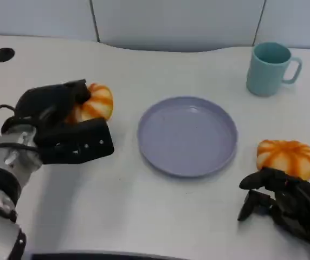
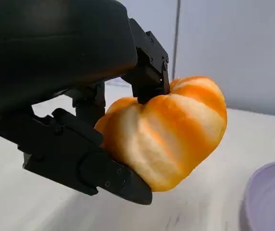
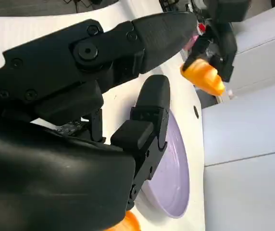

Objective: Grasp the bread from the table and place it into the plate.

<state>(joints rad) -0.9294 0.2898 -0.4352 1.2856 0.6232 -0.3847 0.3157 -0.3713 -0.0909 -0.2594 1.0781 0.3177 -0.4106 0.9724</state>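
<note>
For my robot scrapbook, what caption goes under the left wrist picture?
The left hand grips a striped orange bread beside the purple plate.

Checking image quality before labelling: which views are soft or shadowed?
Head view: even light, mild blur, a faint shadow beside the left hand. Left wrist view: bread fairly sharp, plate and background soft. Right wrist view: right hand close and dark, the far bread blurred.

place: office or lab workstation | evidence: white desk (image 1: 144,216) with black cable grommets (image 1: 2,54), backed by pale grey partition panels (image 1: 176,21) | props: toy-like tableware laid out
</note>
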